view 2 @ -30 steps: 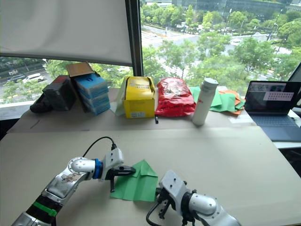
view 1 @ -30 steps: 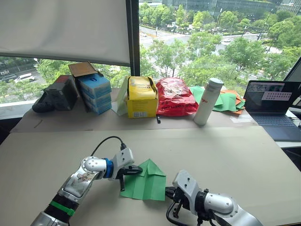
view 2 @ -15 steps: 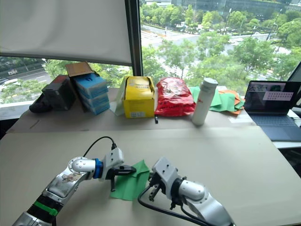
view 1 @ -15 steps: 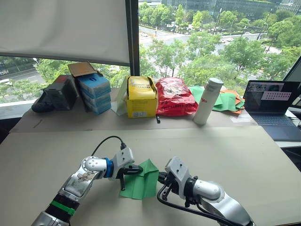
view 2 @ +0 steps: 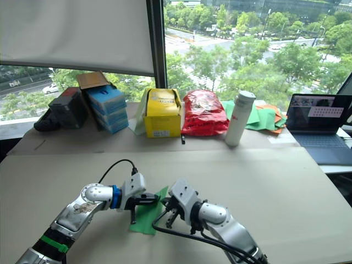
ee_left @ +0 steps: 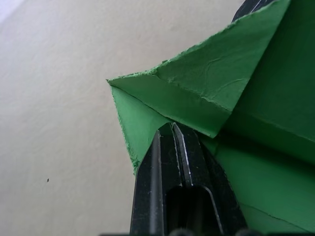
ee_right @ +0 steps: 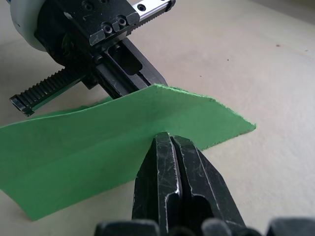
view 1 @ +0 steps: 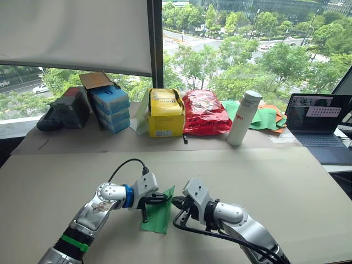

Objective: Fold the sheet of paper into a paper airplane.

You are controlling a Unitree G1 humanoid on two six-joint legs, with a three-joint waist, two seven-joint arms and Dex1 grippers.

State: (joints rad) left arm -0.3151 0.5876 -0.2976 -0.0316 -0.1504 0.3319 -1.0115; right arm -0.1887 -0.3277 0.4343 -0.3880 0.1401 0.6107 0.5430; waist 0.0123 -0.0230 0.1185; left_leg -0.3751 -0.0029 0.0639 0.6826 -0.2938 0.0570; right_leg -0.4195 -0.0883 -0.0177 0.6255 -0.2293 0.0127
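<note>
paper (view 1: 159,212) near table's (view 1: 286,181) front edge, centre-left | left gripper (view 1: 160,198) pinched on its left edge, right gripper (view 1: 177,203) clamped on raised right half | thin, limp, tears easily, probably slips; I hold edges, not creases

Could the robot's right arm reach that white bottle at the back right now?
Probably not straight away: the right gripper is shut on the sheet of paper, low near the left gripper. The white bottle stands far back by the window.

Sheet of paper (ee_left: 246,98): matt green, creased, fuzzy edges. Table (view 1: 275,181): matt beige.
</note>
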